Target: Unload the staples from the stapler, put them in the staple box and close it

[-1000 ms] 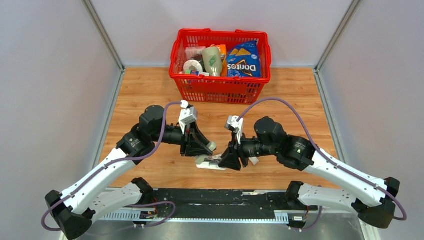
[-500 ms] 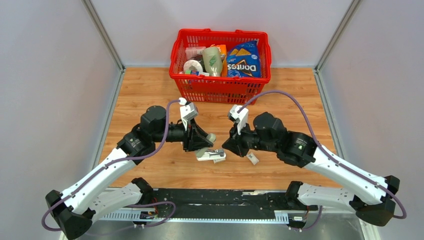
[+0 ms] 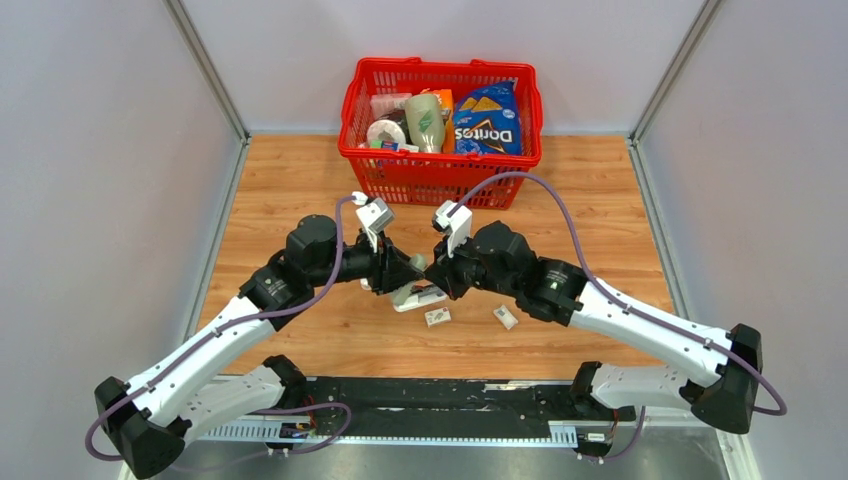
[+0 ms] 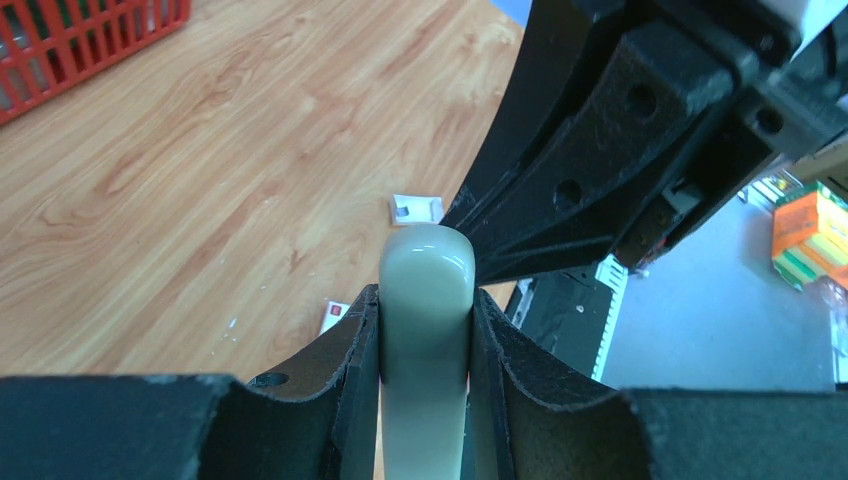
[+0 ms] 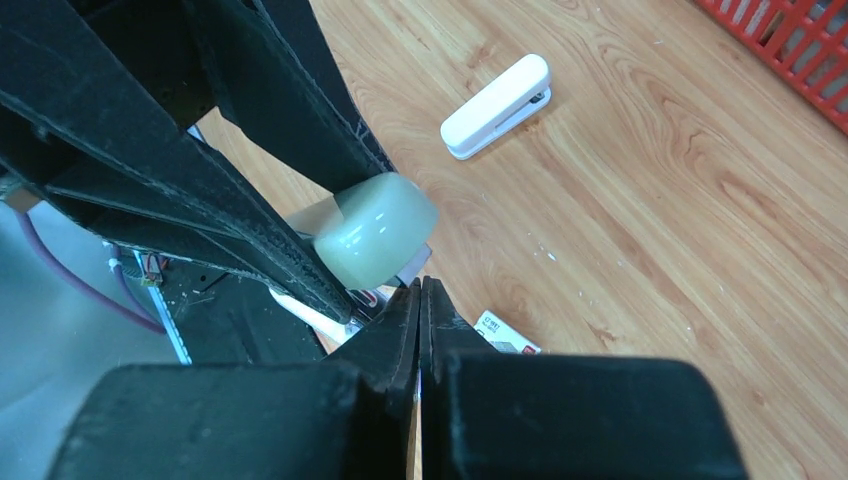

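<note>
Pale-green stapler (image 4: 424, 300) — red basket (image 3: 440, 180), orange wood-grain table (image 3: 300, 180).

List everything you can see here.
basket: one, red, table's far edge
Doritos bag: one, blue, in basket
cup: one, pale green, in basket
tape roll: one, white, in basket
white stapler: one, white, lying on table
small boxes: two, white, on table near grippers
green stapler: one, pale green, held off table
table: one, wood
left gripper: black, shut on green stapler
right gripper: black, shut, empty

Red basket (image 3: 440, 168) with a Doritos bag (image 3: 485, 126) stands on wooden table (image 3: 290, 182).
</note>
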`<state>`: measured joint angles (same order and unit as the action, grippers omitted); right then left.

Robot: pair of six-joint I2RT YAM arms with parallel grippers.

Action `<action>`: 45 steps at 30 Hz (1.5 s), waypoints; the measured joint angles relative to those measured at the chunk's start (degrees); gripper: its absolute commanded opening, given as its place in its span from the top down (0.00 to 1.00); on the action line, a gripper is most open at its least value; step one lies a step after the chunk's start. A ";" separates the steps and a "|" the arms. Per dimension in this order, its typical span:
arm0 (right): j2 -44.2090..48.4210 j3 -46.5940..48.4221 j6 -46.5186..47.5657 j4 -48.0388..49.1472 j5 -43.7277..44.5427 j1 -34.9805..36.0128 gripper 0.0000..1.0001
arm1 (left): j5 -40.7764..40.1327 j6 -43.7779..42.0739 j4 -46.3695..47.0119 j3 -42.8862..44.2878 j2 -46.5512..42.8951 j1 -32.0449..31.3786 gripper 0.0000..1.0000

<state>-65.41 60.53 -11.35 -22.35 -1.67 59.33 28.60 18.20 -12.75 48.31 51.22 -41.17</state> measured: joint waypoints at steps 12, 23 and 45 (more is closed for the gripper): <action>-1.77 -8.31 -1.75 11.72 0.26 0.00 1.00 | -7.78 4.37 1.46 -2.21 0.44 -0.02 1.00; -7.76 -13.14 -4.74 24.46 -0.04 -0.15 1.00 | -18.67 7.52 -0.46 -2.25 0.76 -0.04 1.00; -21.81 -15.52 -13.05 46.05 -8.09 -0.90 1.00 | -32.17 9.51 -5.97 -4.09 -0.44 -0.17 1.00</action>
<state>-87.22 45.01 -24.40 23.70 -9.76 58.43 -3.57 27.70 -18.72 44.23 50.78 -41.34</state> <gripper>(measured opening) 0.003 0.380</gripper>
